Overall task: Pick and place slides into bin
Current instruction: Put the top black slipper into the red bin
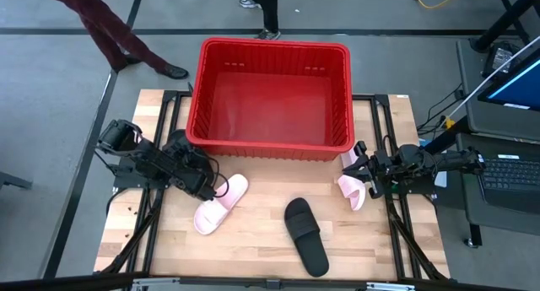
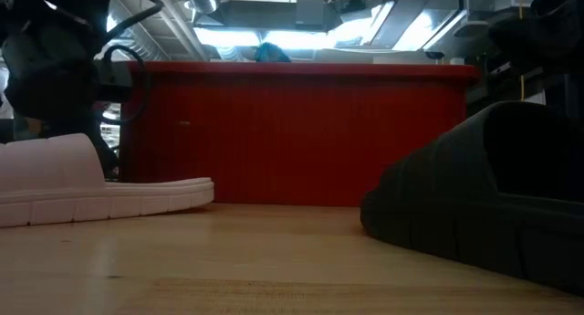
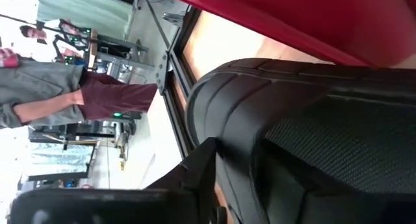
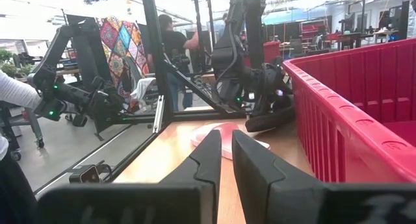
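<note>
While left gripper (image 1: 202,178) pinches black slide (image 3: 312,126) beside red bin (image 1: 274,148), seat grip deep before lifting; right gripper (image 1: 364,175) waits at pink slide (image 1: 351,190), fingers nearly together.

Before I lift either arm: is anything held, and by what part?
Left gripper sits at the black slide, on its sole edge; a firm hold cannot be told. Right gripper holds nothing.

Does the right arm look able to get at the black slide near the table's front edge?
Probably yes: that black slide lies flat in the open, with only a pink slide beside the right gripper.
</note>
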{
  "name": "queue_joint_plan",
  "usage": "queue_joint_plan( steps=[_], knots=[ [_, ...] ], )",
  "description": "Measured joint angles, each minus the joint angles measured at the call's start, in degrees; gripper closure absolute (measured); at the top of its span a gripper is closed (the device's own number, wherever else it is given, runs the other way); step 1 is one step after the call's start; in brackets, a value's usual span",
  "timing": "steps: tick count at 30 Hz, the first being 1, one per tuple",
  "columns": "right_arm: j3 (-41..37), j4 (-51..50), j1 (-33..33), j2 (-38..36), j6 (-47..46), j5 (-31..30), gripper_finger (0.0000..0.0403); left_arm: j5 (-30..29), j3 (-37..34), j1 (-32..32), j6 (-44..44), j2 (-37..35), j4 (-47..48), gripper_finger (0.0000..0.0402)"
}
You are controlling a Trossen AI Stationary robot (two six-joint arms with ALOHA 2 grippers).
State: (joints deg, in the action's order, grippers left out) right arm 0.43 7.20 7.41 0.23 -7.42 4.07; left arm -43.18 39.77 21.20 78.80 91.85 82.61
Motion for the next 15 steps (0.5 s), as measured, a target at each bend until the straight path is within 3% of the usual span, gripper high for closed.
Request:
queue_joint_plan(
  steps=[6,15],
  knots=[
    [-0.01,0.00,0.00,0.00,0.07,-0.02,0.0361,0.81,0.00,-0.38,0.92,0.00,0.13,0.0384],
    [-0.01,0.02,0.00,0.00,0.11,-0.02,0.0361,5.40,3.01,2.33,1.47,-0.11,2.18,0.0395]
  ],
)
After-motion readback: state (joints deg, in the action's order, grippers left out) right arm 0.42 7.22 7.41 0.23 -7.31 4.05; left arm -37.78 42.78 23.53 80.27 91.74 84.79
